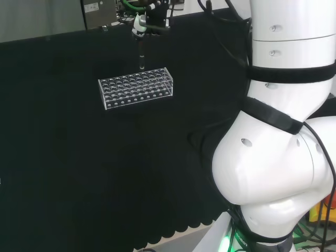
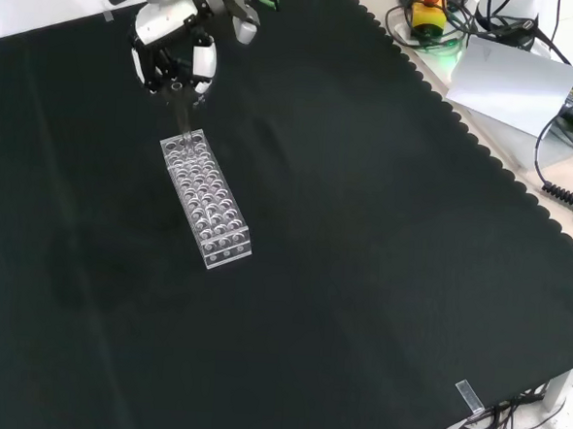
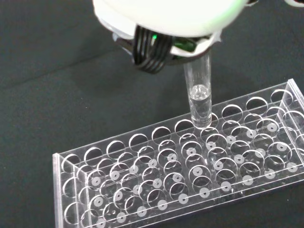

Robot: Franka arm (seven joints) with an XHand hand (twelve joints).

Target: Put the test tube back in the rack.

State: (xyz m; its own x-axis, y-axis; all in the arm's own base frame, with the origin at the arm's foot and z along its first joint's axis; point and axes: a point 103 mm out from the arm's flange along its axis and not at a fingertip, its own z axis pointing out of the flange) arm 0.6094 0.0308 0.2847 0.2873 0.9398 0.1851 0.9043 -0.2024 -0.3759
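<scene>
Because the hand [image 2: 175,57] pinches the test tube [image 3: 198,97] upright over the clear rack [image 3: 180,171], you see its rounded tip meeting an outer-row hole, ready to lower.

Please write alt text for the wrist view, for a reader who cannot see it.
A clear test tube, held upright by the hand, has its lower end at a hole in an outer row of a clear rack on black cloth. The other holes look empty.
</scene>
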